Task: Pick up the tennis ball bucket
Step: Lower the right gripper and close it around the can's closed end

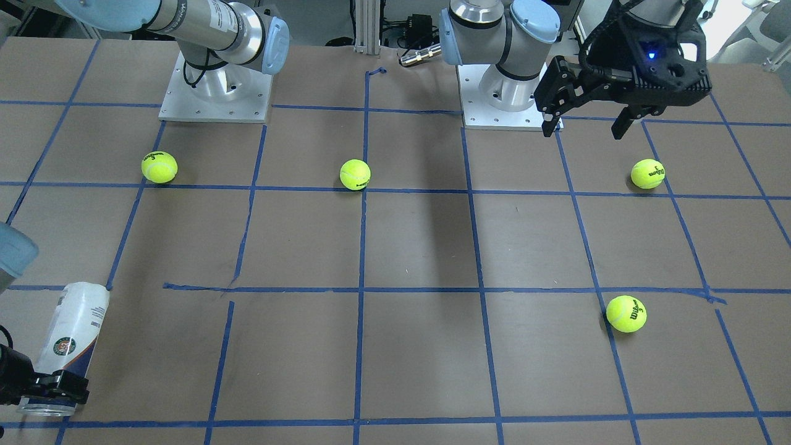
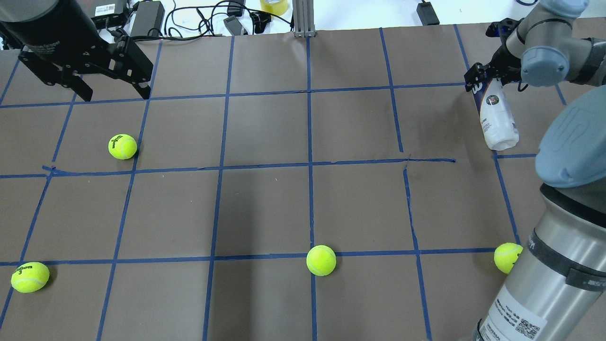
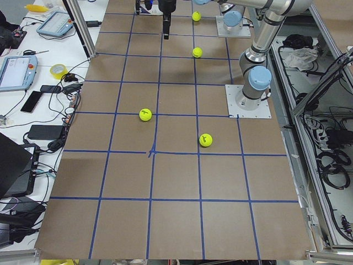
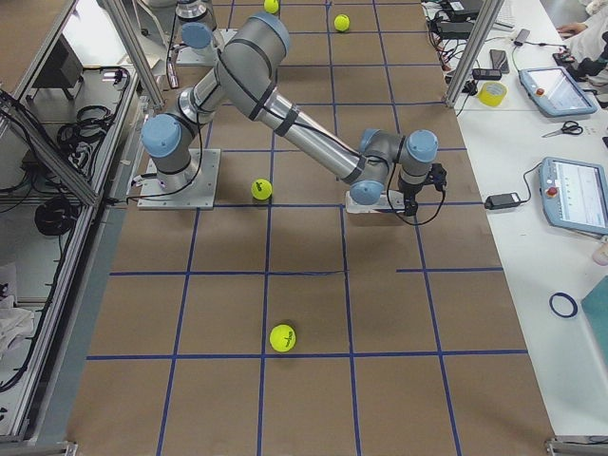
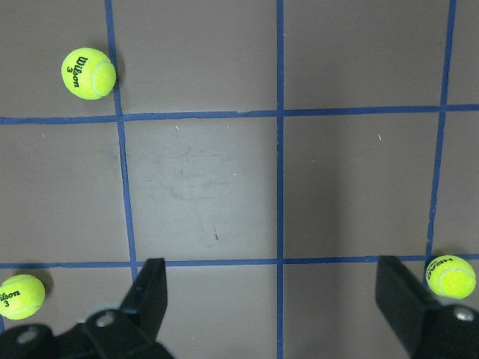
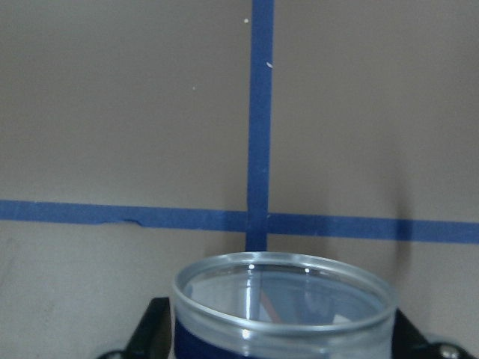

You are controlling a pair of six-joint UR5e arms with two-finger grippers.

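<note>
The tennis ball bucket [image 1: 73, 334] is a clear can with a white label and a round emblem. It lies slanted at the table's far right edge in the overhead view [image 2: 498, 118]. My right gripper [image 1: 46, 388] is shut on the can just below its open rim, seen in the overhead view [image 2: 483, 80]. In the right wrist view the rim [image 6: 284, 299] sits between the two fingers. I cannot tell whether the can's closed end touches the table. My left gripper [image 2: 113, 94] is open and empty and hangs above the table at the far left, also seen from the front [image 1: 587, 127].
Several yellow-green tennis balls lie loose on the brown table with its blue tape grid: one [image 2: 122, 147] under my left gripper, one [image 2: 29, 277] at the near left, one [image 2: 321, 260] at near centre, one [image 2: 507, 257] beside my right arm's column.
</note>
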